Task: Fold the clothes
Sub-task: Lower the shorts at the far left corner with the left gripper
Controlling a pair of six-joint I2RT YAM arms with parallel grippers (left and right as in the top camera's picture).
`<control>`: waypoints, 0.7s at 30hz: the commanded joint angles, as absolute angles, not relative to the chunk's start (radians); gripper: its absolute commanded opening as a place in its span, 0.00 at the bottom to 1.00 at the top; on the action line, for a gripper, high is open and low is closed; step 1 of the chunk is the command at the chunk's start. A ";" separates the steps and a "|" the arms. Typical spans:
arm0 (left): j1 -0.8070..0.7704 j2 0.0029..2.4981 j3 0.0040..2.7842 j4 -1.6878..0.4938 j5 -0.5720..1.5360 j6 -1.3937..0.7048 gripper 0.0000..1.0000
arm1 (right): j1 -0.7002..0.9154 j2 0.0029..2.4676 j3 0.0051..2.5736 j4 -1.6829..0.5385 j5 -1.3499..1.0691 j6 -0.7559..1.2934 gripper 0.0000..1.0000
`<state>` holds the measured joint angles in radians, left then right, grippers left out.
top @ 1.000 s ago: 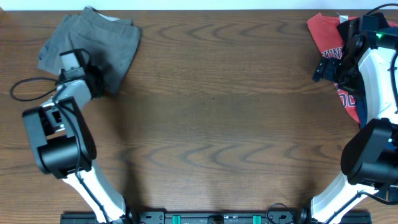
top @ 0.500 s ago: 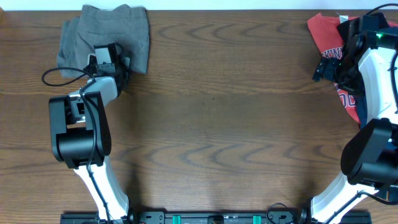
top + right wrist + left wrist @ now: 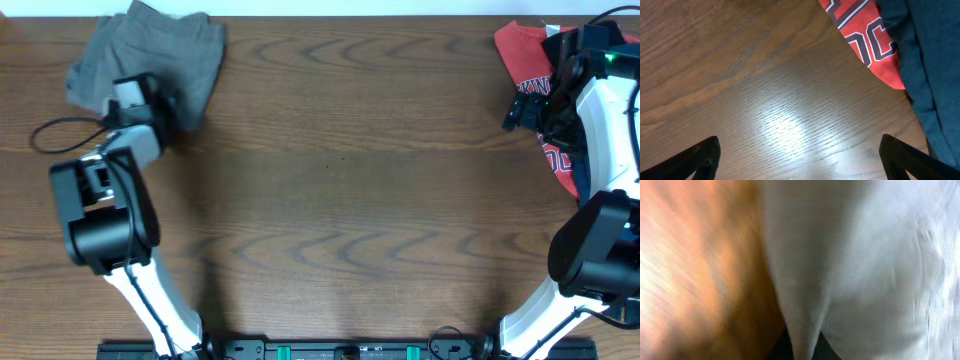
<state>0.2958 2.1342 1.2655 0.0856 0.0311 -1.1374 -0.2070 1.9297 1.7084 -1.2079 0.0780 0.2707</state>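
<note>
The grey-taupe shorts [image 3: 165, 48] lie bunched at the table's far left corner. My left gripper [image 3: 168, 106] is at their near edge, shut on a fold of the cloth. In the left wrist view the shorts [image 3: 865, 255] fill the right part of the frame, blurred, with a pinched ridge running down between the dark fingertips [image 3: 802, 349]. The red printed T-shirt [image 3: 520, 48] lies in a pile at the far right. My right gripper [image 3: 522, 104] hovers beside it, open and empty [image 3: 800, 160]. The wrist view shows the T-shirt [image 3: 865, 35] next to a navy garment [image 3: 932, 65].
The brown wooden table [image 3: 360, 180] spreads between the two arms. A black cable [image 3: 60, 130] loops beside the left arm. The table's far edge runs just behind both clothes piles.
My left arm swung right and away with the shorts half a second ago, then back to the left. The shorts moved with it. The right arm has not moved.
</note>
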 commanded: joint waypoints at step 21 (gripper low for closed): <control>0.403 2.165 1.235 0.141 0.191 -0.922 0.06 | -0.208 1.934 1.718 -1.208 0.078 0.284 0.99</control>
<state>0.4767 2.1311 1.2541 0.1383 0.1432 -1.0119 -0.2070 1.9297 1.7084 -1.2079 0.0780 0.2707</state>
